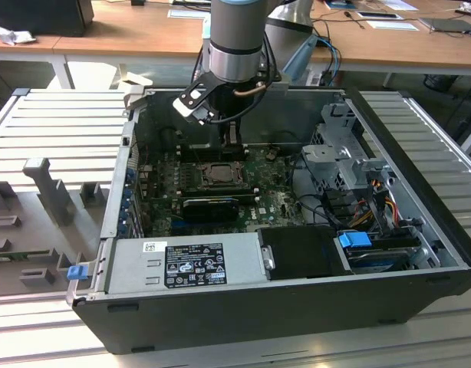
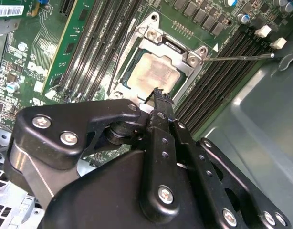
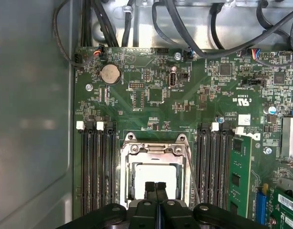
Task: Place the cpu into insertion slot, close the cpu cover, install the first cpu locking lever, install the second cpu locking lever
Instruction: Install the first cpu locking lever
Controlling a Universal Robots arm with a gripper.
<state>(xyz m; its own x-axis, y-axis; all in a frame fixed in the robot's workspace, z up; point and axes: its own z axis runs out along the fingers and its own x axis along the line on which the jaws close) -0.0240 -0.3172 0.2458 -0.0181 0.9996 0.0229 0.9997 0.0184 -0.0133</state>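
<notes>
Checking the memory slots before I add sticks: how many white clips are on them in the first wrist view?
4. Two clips sit on the slot bank beside the grey case wall; two on the bank across the chip socket. The gripper may hide others.

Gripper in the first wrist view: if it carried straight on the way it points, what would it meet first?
Probably the cpu, its metal top framed by the closed cpu cover: the gripper, fingers shut, points down right over it. It might catch the cover's near edge instead; depth is unclear.
</notes>
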